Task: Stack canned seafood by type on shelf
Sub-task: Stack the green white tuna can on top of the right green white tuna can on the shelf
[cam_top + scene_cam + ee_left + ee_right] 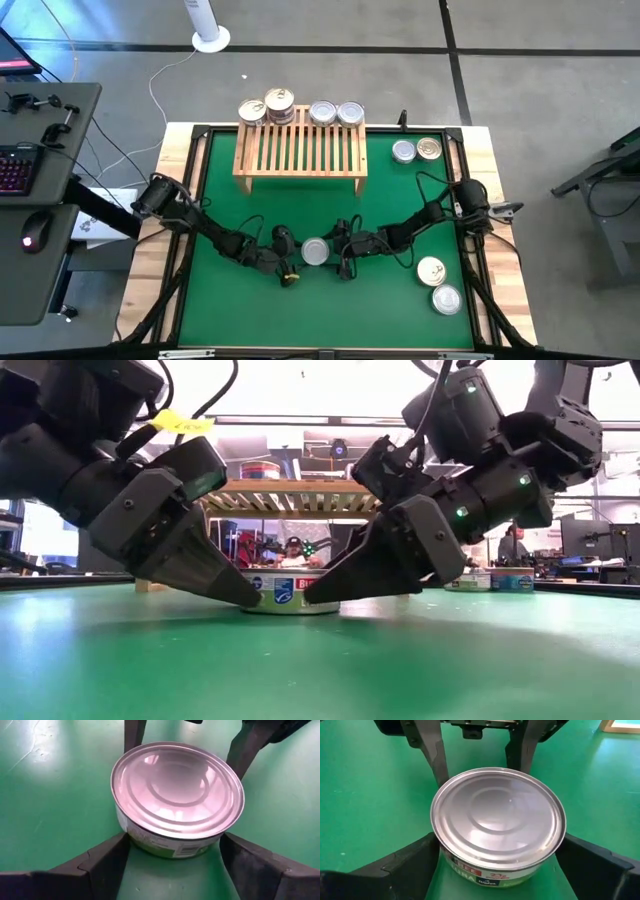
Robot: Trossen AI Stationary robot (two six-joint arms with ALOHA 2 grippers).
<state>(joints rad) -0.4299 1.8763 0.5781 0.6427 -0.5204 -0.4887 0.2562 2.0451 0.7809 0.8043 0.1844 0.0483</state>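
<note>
A silver-lidded tin sits flat on the green mat of the worktop, and both sets of jaws are set around it from opposite sides. The left gripper has its jaws apart, one finger on each side of the tin, tips resting low by the mat. The right gripper faces it with jaws spread wide, straddling the same tin; neither pair looks clamped on it yet. The shelf stands beyond both grippers, with other tins ranged along its far edge. Further tins lie off to the right gripper's outer side. To do this well, only one arm should probably close; the other should back away first, so fingers do not clash. Grip low on the wall, squarely across the middle, and lift straight.
</note>
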